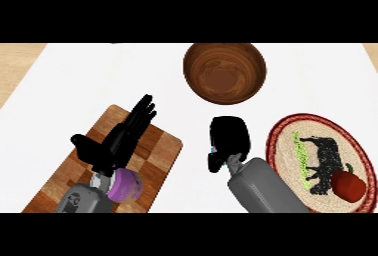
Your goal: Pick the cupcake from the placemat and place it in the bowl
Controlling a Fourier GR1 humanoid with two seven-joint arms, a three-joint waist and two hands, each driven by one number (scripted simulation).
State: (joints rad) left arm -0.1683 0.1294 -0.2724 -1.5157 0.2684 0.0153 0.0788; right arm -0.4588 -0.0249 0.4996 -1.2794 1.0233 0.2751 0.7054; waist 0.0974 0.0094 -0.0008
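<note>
I count one wooden bowl, one cutting board, one round placemat, one red pepper, and what may be one purple onion.

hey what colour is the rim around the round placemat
Dark red, ringing the woven beige placemat with its black animal print; it shows in the head view.

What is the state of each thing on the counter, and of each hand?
Bowl: upright, nothing in it.
Placemat: flat, a red pepper on its near edge.
Cutting board: flat, a purple onion on it.
Left hand: open, fingers straight, over the cutting board.
Right hand: shut; a bit of something shows at its edge, the cupcake itself hidden.
</note>
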